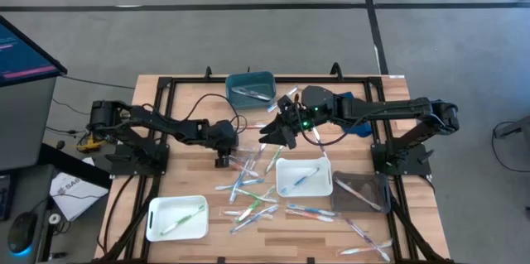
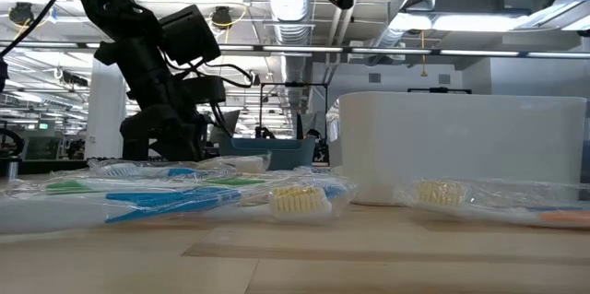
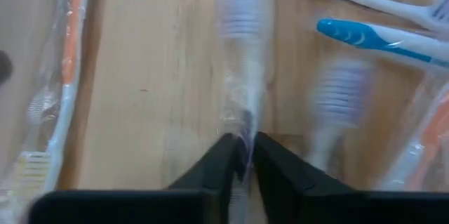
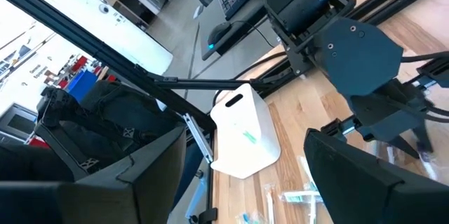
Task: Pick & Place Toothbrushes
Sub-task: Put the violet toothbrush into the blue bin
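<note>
Several wrapped toothbrushes (image 1: 252,194) lie scattered on the wooden table between the trays. My left gripper (image 1: 223,160) is down at the pile's left end, its fingers (image 3: 219,159) shut on a white toothbrush (image 3: 242,55) in a clear wrapper. My right gripper (image 1: 277,129) hangs open above the table's far middle, with nothing between its fingers (image 4: 365,182). One green toothbrush lies in the near-left white tray (image 1: 176,218), and another toothbrush lies in the middle white tray (image 1: 304,177). My left gripper pinches the white toothbrush's wrapped handle (image 3: 243,122) between its two fingers, one on each long side. The fingers slant down from the table's left. The toothbrush runs straight ahead of them, its bristle head (image 3: 242,13) far from the hold. I cannot tell whether it rests on the table.
Beside the held brush lie a blue toothbrush (image 3: 379,38), an orange one (image 3: 70,48) and another white one (image 3: 337,97). A teal tray (image 1: 251,87) stands at the far edge and a dark clear tray (image 1: 361,191) at the right. Black frame rails border the table.
</note>
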